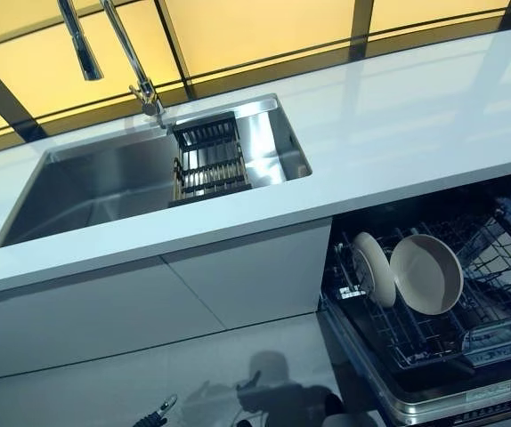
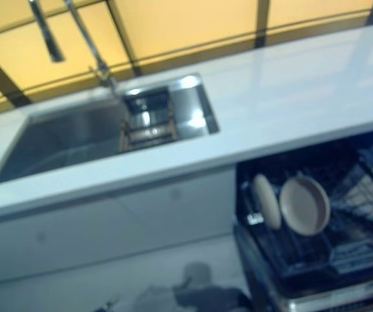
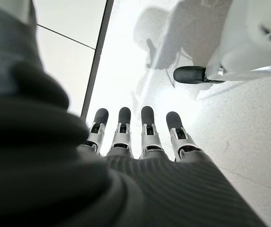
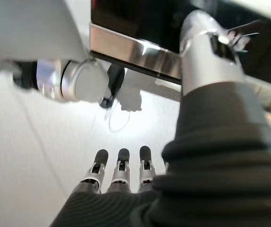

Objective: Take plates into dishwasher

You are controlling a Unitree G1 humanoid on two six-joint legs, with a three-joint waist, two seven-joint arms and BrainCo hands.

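Both plates racked; our left hand and right hand hang straight-fingered, empty (check the sink next).

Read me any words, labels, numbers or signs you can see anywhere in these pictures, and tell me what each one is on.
None can be read.
Countertop, sink, faucet: no print shows.
Two plates in the dishwasher rack: plain, no marks.
Dishwasher front edge: no lettering that can be made out.
Left robot hand and right robot hand, both hanging over the floor: no print shows.
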